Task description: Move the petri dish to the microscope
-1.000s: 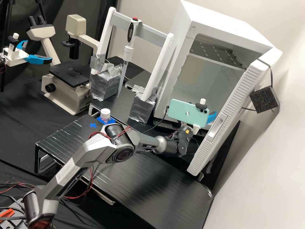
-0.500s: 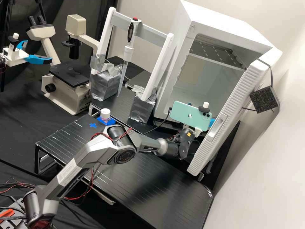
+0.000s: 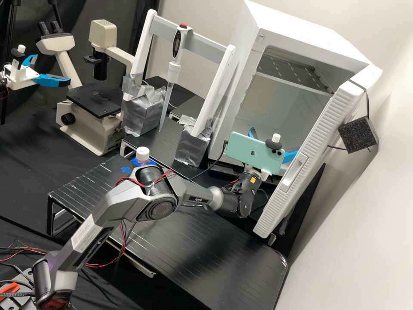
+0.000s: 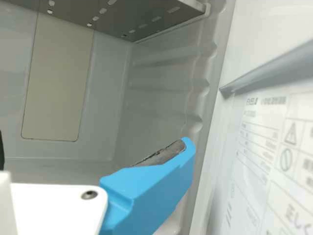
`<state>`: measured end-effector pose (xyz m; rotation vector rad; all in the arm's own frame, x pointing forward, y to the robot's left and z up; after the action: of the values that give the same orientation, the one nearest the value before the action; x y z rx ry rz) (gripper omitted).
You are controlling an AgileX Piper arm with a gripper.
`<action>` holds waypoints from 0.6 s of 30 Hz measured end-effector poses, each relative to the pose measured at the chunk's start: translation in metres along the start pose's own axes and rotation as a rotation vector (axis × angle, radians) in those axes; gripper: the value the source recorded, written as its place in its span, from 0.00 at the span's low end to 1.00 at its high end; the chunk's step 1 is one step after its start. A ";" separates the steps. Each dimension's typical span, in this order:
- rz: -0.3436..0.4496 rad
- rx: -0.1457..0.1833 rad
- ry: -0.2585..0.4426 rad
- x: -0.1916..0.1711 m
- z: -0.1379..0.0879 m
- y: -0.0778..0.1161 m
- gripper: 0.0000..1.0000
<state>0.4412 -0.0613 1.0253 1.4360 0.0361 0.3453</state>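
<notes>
Because the fingers (image 4: 156, 196) are spread wide with nothing seen between them, a hold on the dish has yet to be made, and where the dish lies cannot be told; if the reach is aimed off line, it could be nudged or tipped instead of gripped. The gripper (image 3: 274, 140) is held at the mouth of the incubator (image 3: 297, 30), near the open door (image 3: 325, 129), so the outer finger could be caught on the door or the ridged side wall. The phone (image 3: 254, 153) carried above could be knocked against the frame, and its cable (image 3: 222, 156) snagged or tugged. Further out, the bottle (image 3: 142, 155) is placed near the elbow (image 3: 155, 193) and could be toppled by a careless swing. On the way to the microscope (image 3: 94, 101), the pipette (image 3: 174, 71) or its stand (image 3: 213, 99) could be struck if the path is kept too low.
</notes>
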 end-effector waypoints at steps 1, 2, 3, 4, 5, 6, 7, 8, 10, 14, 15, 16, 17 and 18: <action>0.000 0.000 0.000 0.000 0.000 0.000 1.00; 0.000 0.000 0.000 0.000 0.000 0.000 1.00; 0.000 0.000 0.000 0.000 0.000 0.000 1.00; -0.002 0.002 0.000 0.000 0.000 -0.001 1.00; -0.005 0.007 0.001 0.001 -0.001 -0.003 1.00; -0.011 0.011 0.000 0.001 -0.001 -0.006 1.00; -0.017 0.016 -0.001 0.001 -0.002 -0.009 1.00; -0.023 0.021 -0.001 0.001 -0.003 -0.012 1.00; -0.041 0.032 0.001 0.002 -0.004 -0.020 1.00; -0.062 0.038 0.002 0.002 -0.006 -0.028 1.00; -0.065 0.041 0.001 0.002 -0.006 -0.030 1.00; -0.070 0.045 0.002 0.003 -0.007 -0.032 1.00; -0.072 0.046 0.001 0.002 -0.007 -0.033 1.00; -0.076 0.046 0.003 0.003 -0.007 -0.034 1.00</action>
<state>0.4493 -0.0568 0.9914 1.4755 0.1011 0.2861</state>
